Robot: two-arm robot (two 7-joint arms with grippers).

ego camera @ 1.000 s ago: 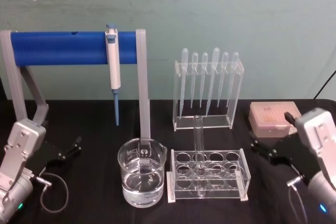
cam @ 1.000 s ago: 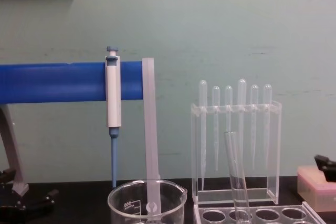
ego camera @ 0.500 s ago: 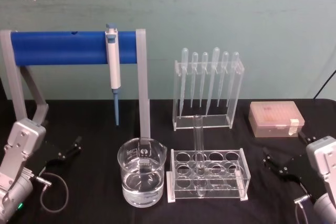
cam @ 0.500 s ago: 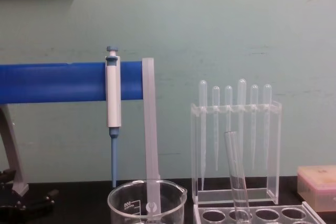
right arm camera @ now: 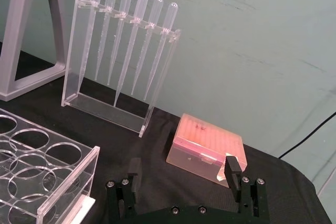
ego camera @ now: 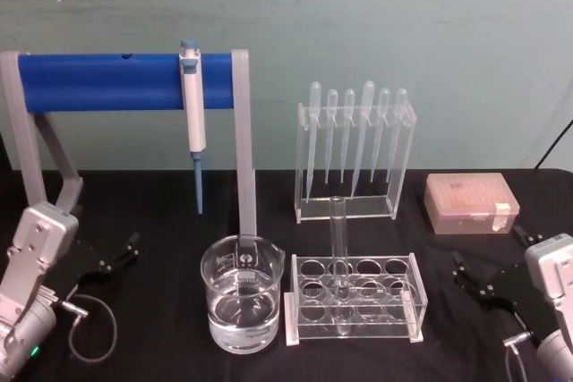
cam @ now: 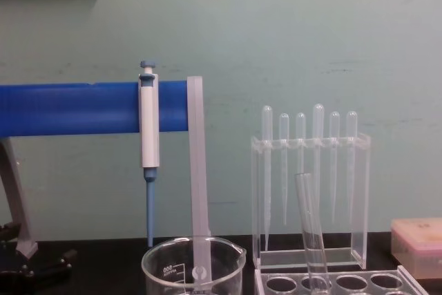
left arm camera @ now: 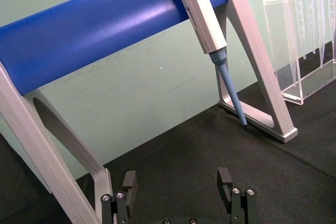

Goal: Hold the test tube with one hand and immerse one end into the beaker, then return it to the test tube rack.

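Two grippers are flanking our workspace, both with jaws spread and holding nothing. We are keeping the left gripper low over the black table, well left of the beaker, and the right gripper low at the right, near the pink tip box. The test tube is standing in the clear tube rack, leaning slightly (its open rim is on top), with nothing gripping it. The beaker is sitting just left of that rack and is holding clear liquid. Behind, a white-and-blue pipettor is hanging on the blue stand, and pipettes are hanging in their own clear holder.
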